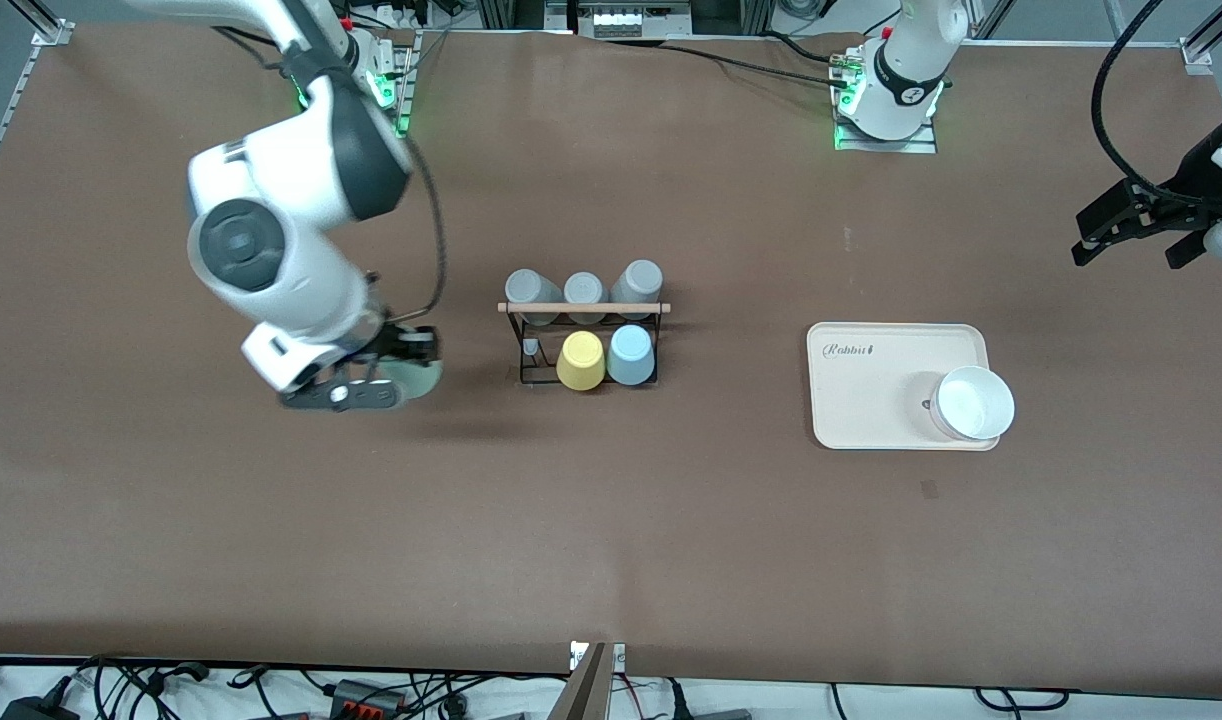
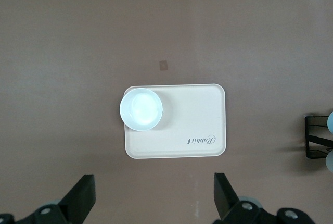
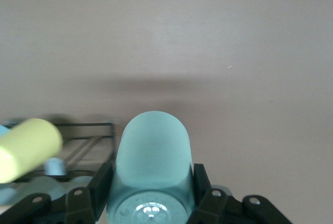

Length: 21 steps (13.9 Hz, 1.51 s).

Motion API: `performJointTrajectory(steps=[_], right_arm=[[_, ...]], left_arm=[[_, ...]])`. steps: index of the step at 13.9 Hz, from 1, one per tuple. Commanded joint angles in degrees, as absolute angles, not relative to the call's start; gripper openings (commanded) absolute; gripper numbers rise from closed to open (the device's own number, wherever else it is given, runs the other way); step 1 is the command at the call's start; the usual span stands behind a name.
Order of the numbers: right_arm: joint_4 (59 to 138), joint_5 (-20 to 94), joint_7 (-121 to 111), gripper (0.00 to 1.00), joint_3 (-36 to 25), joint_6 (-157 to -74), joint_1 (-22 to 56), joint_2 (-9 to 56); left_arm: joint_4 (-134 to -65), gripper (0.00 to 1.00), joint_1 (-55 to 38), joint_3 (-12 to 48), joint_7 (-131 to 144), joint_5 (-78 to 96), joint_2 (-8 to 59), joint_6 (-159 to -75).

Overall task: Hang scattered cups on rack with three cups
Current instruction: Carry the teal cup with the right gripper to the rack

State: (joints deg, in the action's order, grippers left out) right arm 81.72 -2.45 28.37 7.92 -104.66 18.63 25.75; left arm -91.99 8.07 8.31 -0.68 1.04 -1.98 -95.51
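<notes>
Brown matting covered the table [image 1: 611,540] in the front view. Near its middle stood the rack [image 1: 583,330], with three grey cups [image 1: 583,290] on its row toward the robots' edge, and a yellow cup [image 1: 580,360] and the light blue cup [image 1: 631,355] on its row toward the camera's edge; one peg [image 1: 531,347] beside the yellow cup was bare. The right gripper [image 1: 396,372] was held over the table toward the right arm's end, beside the rack.

In the left wrist view, the left gripper [image 2: 154,198] was seen waiting with fingers wide apart above the beige tray [image 2: 197,125] and its white bowl [image 2: 141,109].

In the right wrist view, the fingers [image 3: 99,190] were clamped on the sage green cup [image 3: 152,166]. It would best be carried mouth-down and centred over the bare peg before lowering, clear of the yellow cup.
</notes>
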Motion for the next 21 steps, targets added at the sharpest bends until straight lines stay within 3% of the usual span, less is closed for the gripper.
performJointTrajectory(steps=[1, 8, 21], right_arm=[[77.2, -1.4, 36.8, 0.23, 7.6, -104.1, 22.3, 29.0], [76.7, -0.6, 45.7, 0.23, 7.6, -104.6, 27.5, 31.5], [76.7, 2.7, 45.8, 0.23, 7.5, -108.1, 28.0, 35.4]], left_arm=[[-91.1, 1.00, 8.4, 8.8, -0.9, 1.3, -2.2, -94.7], [-91.2, 1.00, 7.8, 9.0, -0.6, 1.2, -2.2, -94.9], [-91.2, 1.00, 8.3, 9.0, -0.6, 1.2, -2.0, -95.9]])
